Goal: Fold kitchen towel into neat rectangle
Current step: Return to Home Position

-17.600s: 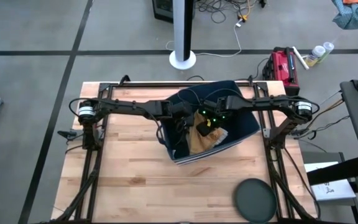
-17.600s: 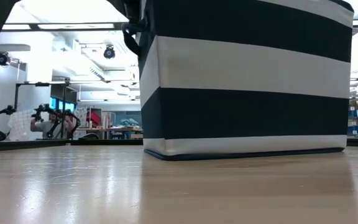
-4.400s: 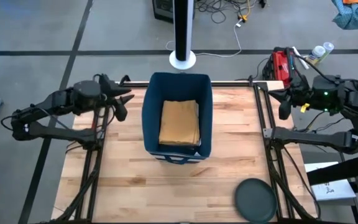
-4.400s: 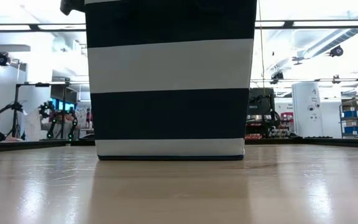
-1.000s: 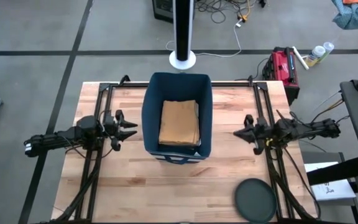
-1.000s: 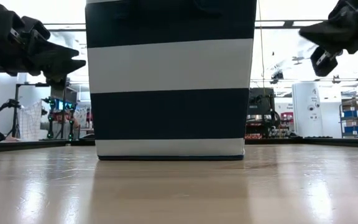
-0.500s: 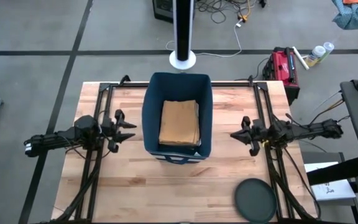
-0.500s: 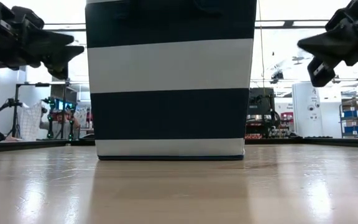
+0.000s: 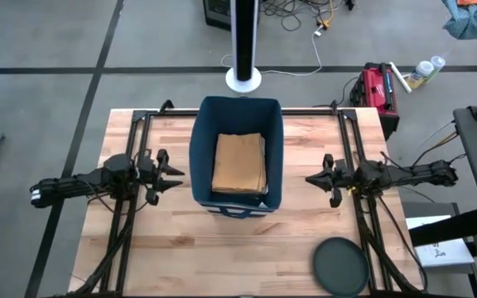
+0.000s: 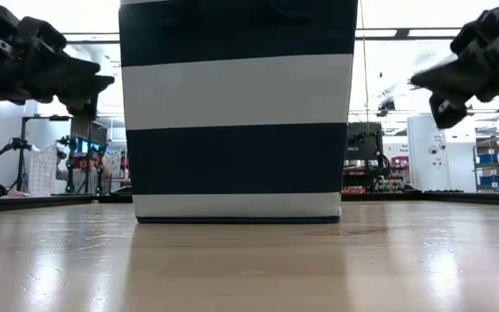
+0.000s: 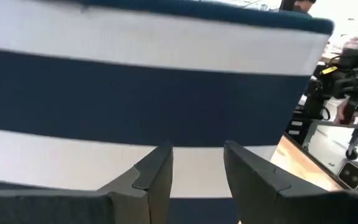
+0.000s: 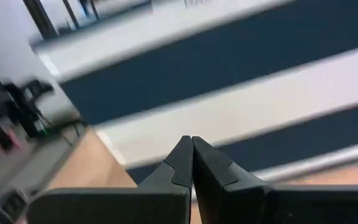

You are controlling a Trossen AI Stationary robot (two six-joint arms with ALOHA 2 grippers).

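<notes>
A tan kitchen towel [image 9: 238, 162], folded into a rectangle, lies flat on the bottom of a navy-and-white striped fabric bin [image 9: 200, 157] standing at the table's middle. The low view shows only the bin's wall [image 10: 239, 113], and the towel is hidden there. My left gripper [image 9: 175, 175] hovers open just left of the bin, pointing at its wall [image 11: 166, 93]. My right gripper [image 9: 310, 178] hovers shut to the right of the bin, pointing at it [image 12: 229, 93]. Both are clear of the table in the low view, left [image 10: 102, 84] and right [image 10: 418, 84].
A dark round disc [image 9: 340, 266] lies at the table's near right corner. Black frame rails [image 9: 135, 141] run along the left and right sides [image 9: 350, 141]. Bare wood [image 9: 238, 248] lies in front of the bin.
My right gripper has come up and moved back out of the bin. My left gripper has come up and moved out of the bin to beside its left wall. The bin and towel have moved to the left.
</notes>
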